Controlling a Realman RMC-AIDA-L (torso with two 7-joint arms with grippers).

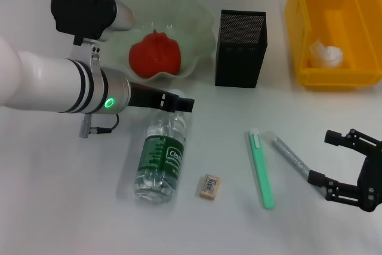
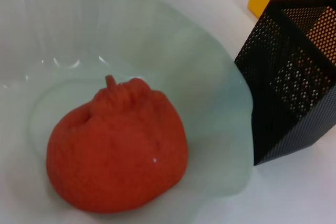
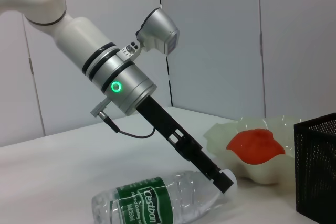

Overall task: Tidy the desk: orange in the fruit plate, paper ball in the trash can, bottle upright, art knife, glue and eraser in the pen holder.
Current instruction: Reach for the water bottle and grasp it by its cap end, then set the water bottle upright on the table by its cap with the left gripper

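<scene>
The orange [image 1: 155, 55] lies in the fruit plate [image 1: 200, 28], and fills the left wrist view [image 2: 118, 150]. The paper ball [image 1: 325, 54] lies in the trash can [image 1: 301, 46]. The bottle [image 1: 160, 159] lies on its side, cap towards the plate. My left gripper [image 1: 185, 104] is at the bottle's cap end, as the right wrist view [image 3: 226, 179] shows. The eraser [image 1: 209, 186], green art knife [image 1: 261, 170] and grey glue stick [image 1: 289, 154] lie on the table. The pen holder [image 1: 240, 49] stands upright. My right gripper [image 1: 321, 157] is open and empty beside the glue.
The trash can stands at the back right, close to the pen holder. The plate's rim nearly touches the pen holder [image 2: 289, 87]. The left forearm spans the table's left side above the bottle [image 3: 157, 205].
</scene>
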